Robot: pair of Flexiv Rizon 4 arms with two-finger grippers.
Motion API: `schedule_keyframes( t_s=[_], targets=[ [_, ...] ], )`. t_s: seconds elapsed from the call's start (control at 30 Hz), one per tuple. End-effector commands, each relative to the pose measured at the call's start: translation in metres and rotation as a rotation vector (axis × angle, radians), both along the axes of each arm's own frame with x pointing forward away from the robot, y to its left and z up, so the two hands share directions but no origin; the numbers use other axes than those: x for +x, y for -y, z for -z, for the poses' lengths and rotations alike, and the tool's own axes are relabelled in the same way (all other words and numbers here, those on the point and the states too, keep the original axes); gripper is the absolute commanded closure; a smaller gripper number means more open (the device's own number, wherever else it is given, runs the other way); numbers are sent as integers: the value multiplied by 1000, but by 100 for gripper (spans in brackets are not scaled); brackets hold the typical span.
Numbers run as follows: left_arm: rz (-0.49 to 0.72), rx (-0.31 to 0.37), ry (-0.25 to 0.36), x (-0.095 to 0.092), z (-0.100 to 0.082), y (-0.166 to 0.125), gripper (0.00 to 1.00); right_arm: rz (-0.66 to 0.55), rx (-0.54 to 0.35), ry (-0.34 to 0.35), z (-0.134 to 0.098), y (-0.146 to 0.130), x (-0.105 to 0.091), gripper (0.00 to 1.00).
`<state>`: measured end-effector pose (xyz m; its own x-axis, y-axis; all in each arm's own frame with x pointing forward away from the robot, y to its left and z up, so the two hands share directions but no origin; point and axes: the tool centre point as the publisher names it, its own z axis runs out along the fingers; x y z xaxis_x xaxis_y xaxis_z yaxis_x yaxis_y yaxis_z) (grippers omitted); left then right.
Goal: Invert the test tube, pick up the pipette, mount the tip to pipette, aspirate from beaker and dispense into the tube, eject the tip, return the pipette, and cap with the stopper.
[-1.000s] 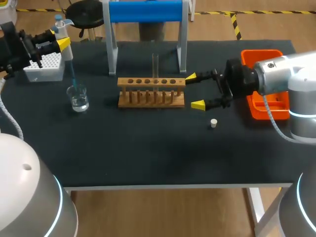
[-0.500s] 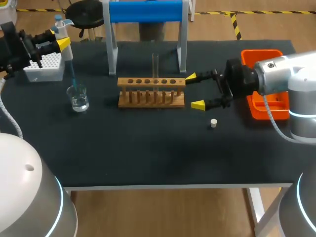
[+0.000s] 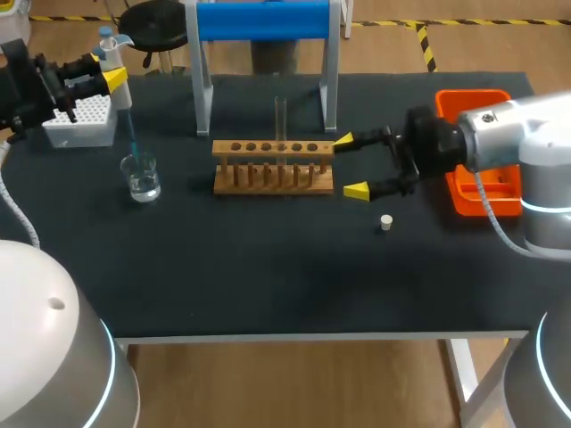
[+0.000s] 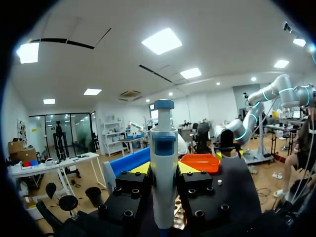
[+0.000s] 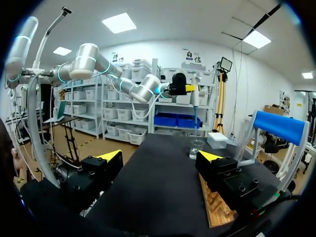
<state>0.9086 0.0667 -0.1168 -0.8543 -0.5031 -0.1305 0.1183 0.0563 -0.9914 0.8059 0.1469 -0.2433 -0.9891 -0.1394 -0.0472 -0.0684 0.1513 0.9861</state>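
left gripper is clamped on the pipette, held vertical, plunger up, blue tip pointing down into the beaker below it. test tube stands upright in the wooden rack, just beside the right gripper, which is wide open; stopper lies near it on the black table

Black table; orange tray; brown wooden rack; white stopper; white pipette with blue top; clear beaker.

The right gripper has edged very slightly closer to the end of the wooden rack.
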Motion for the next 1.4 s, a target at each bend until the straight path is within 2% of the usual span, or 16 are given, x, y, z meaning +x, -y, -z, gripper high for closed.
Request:
schedule_keyframes(
  t_s=[0.03, 0.3, 0.7, 1.07, 1.4],
  targets=[
    [0, -1, 2, 0, 0, 0, 100, 20, -30, 3, -5, -24, -4, 0],
    [0, -1, 2, 0, 0, 0, 100, 38, -85, 35, -9, -67, -12, 0],
    [0, -1, 2, 0, 0, 0, 100, 82, -112, 35, -8, -148, -22, 0],
    [0, -1, 2, 0, 0, 0, 100, 160, -156, 11, 16, -203, -14, 0],
    [0, -1, 2, 0, 0, 0, 100, 280, -200, -11, 42, -225, 0, 0]
  ],
)
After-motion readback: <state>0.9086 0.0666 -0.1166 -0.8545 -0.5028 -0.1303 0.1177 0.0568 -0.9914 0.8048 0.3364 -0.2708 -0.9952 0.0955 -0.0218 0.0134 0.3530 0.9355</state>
